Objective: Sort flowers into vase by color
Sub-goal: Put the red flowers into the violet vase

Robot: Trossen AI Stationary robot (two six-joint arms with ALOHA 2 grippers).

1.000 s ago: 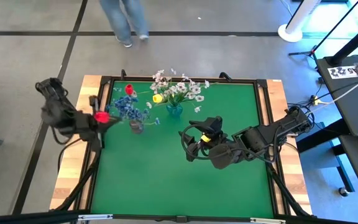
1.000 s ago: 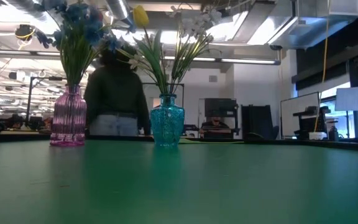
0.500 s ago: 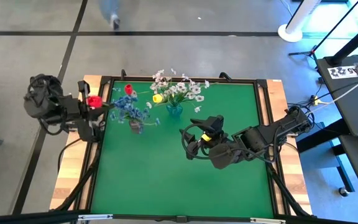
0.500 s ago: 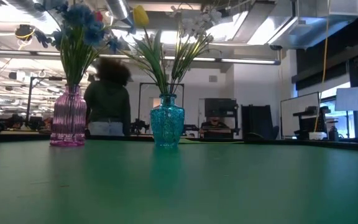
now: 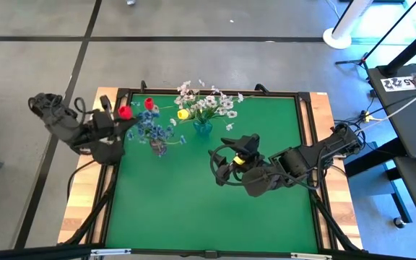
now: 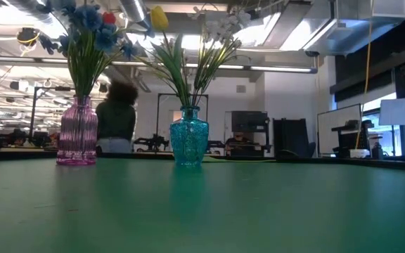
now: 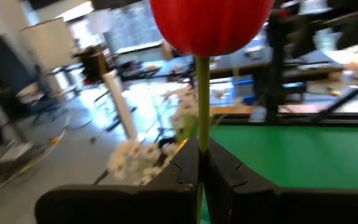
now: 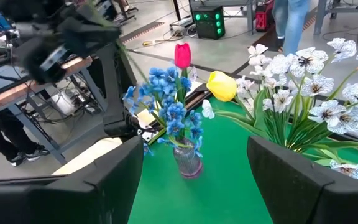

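My left gripper (image 5: 115,121) hangs over the table's left edge, shut on a red flower (image 5: 125,112) whose bud (image 7: 210,25) stands above its fingers. Just to its right, a pink vase (image 5: 157,147) holds blue flowers (image 5: 150,128). A second red bud (image 5: 149,104) rises close behind them. A teal vase (image 5: 202,128) farther right holds white sprays (image 5: 215,103) and a yellow bud (image 5: 183,114). My right gripper (image 5: 221,167) is open above the table's middle and faces both vases, with nothing between its fingers (image 8: 104,180). My left gripper pinches the red flower's thin green stem (image 7: 202,134) between its two fingers, a short way below the bud. The fingers come roughly level from the table's left side and lie across the stem. The flower is lifted clear with its bud upward. The stem shows again below their tips.
The green mat (image 5: 193,209) is bare in front of the vases and under my right arm. Wooden strips and a black frame (image 5: 110,180) border the table. A person (image 6: 117,116) stands in the room beyond the far edge.
My left gripper, still shut on the red flower, has swung toward the table's far edge, then in toward the pink vase, turning as it went. The flower travelled with it. The person behind the table has walked away.
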